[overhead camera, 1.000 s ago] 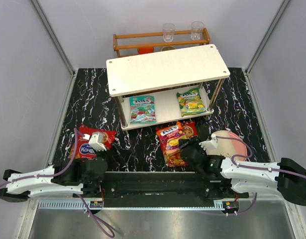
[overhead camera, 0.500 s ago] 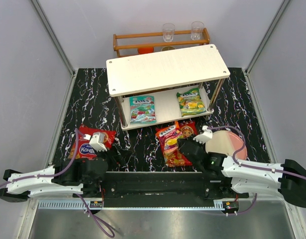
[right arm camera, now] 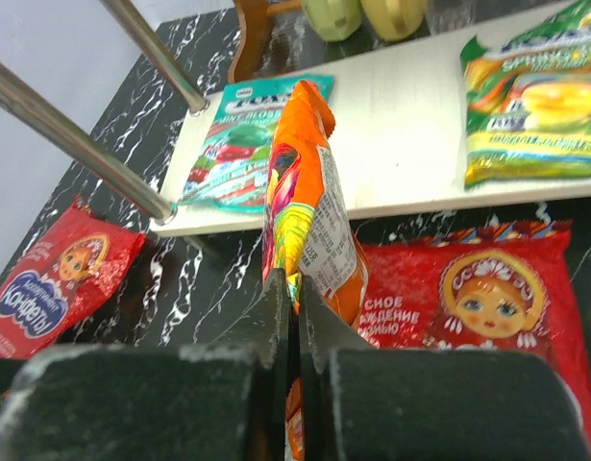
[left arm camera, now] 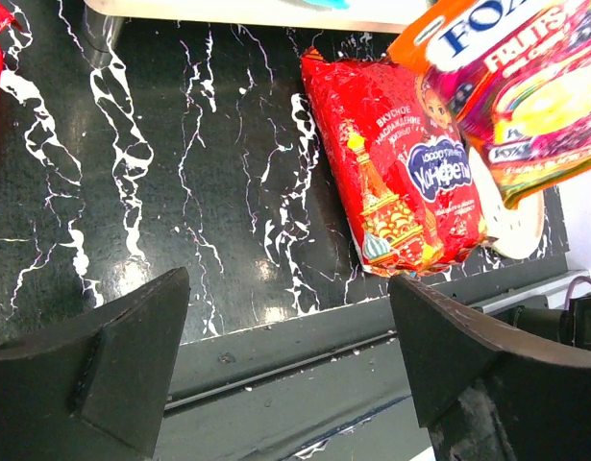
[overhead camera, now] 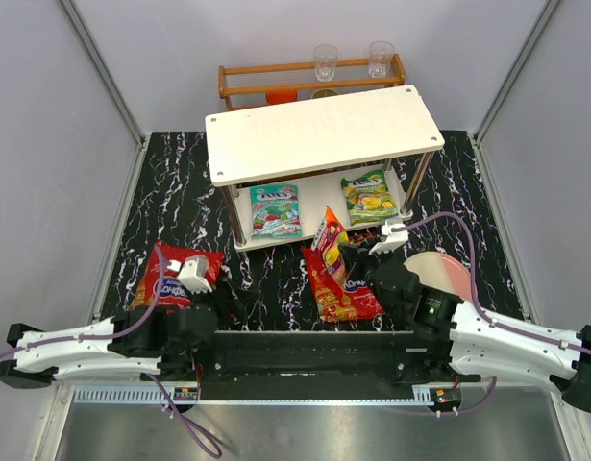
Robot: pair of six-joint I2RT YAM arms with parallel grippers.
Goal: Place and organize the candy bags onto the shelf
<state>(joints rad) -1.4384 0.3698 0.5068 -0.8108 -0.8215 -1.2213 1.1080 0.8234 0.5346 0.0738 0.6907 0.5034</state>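
Observation:
My right gripper (right arm camera: pixel 297 288) is shut on the right edge of the small red-orange candy bag (right arm camera: pixel 309 211), holding it on edge above the table in front of the shelf (overhead camera: pixel 324 130). In the top view the red-orange bag (overhead camera: pixel 332 238) hangs over a large red bag (overhead camera: pixel 345 290) lying flat. A teal bag (overhead camera: pixel 275 209) and a green-yellow bag (overhead camera: pixel 370 195) lie on the shelf's lower board (right arm camera: pixel 401 144). A second large red bag (overhead camera: pixel 165 279) lies at the left, beside my left gripper (left arm camera: pixel 290 288), which is open and empty near the table's front edge.
A brown wooden rack (overhead camera: pixel 309 77) with two glasses stands behind the shelf. A round pink-and-cream plate (overhead camera: pixel 439 274) lies right of the middle red bag, partly under my right arm. Metal posts (right arm camera: pixel 74 134) hold up the shelf's corners. Grey walls enclose the table.
My right gripper has shut on the red-orange bag and lifted it toward the shelf, uncovering the large red bag beneath. The left arm has barely moved.

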